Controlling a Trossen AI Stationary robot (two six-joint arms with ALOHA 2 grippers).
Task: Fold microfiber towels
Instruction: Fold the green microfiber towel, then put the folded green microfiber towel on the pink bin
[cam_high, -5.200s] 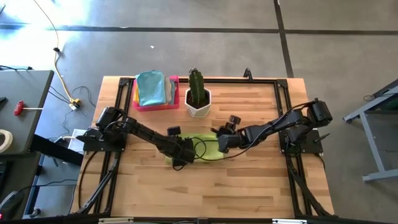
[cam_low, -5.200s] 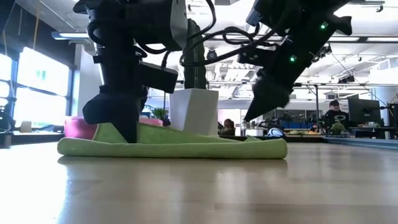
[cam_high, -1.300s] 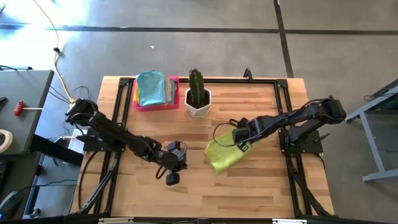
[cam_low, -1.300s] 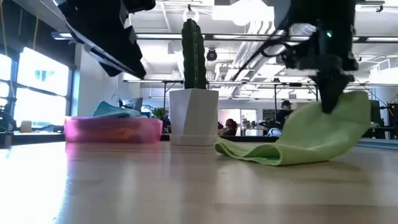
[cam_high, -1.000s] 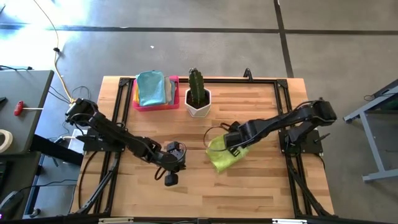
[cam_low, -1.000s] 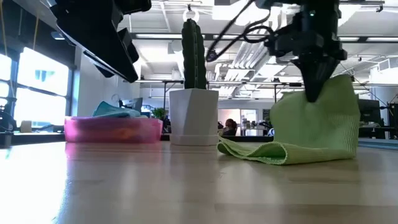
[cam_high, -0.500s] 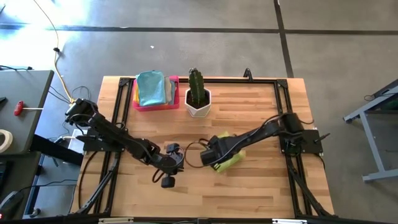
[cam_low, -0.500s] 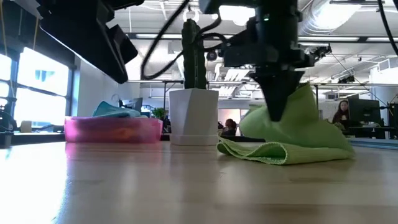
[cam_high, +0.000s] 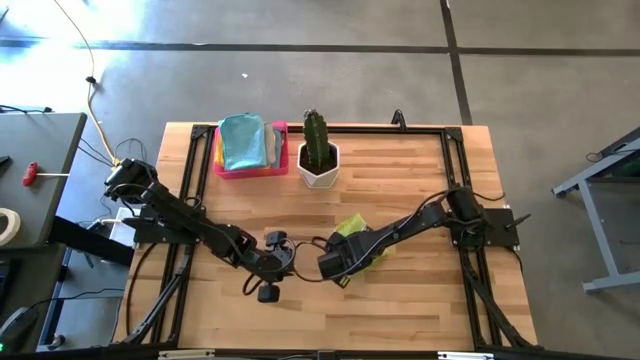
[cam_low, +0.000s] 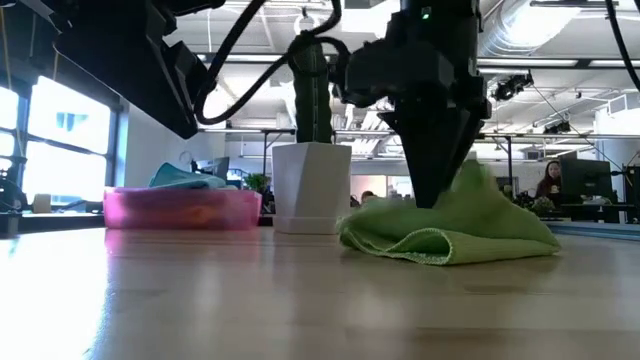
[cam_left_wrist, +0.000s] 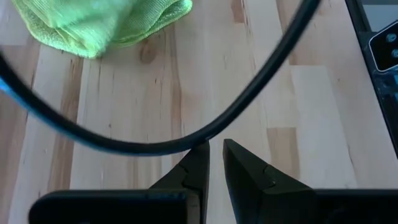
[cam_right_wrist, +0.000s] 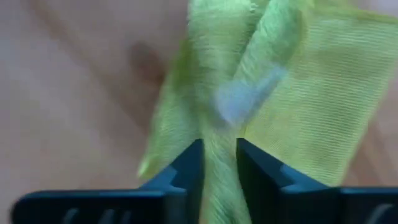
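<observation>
A lime green microfiber towel (cam_high: 352, 230) lies bunched and doubled over on the table's middle, its rounded fold (cam_low: 420, 240) toward the near side. My right gripper (cam_right_wrist: 217, 163) points straight down over it, open, with a raised ridge of the cloth between its fingers. In the low view the gripper (cam_low: 430, 198) stands just above the heap. My left gripper (cam_left_wrist: 216, 163) hangs to the towel's left above bare wood (cam_high: 283, 262), its fingers nearly together and holding nothing. More towels (cam_high: 243, 140) lie stacked in the pink tray. My right gripper stands from above astride a raised ridge of the green towel (cam_right_wrist: 219, 134), which runs up between the two fingers. Whether the pads touch the cloth, I cannot tell. The towel rests on the table.
The pink tray (cam_high: 222, 165) stands at the far left, and a cactus in a white pot (cam_high: 318, 165) is beside it, behind the towel. A black cable (cam_left_wrist: 205, 127) loops in front of my left gripper. Bare wood lies along the near edge.
My right gripper has gone toward the table's left and near edge and downward, carrying the towel's raised part with it. That part has come down over the portion lying on the table, so the towel now sits as a low doubled heap.
</observation>
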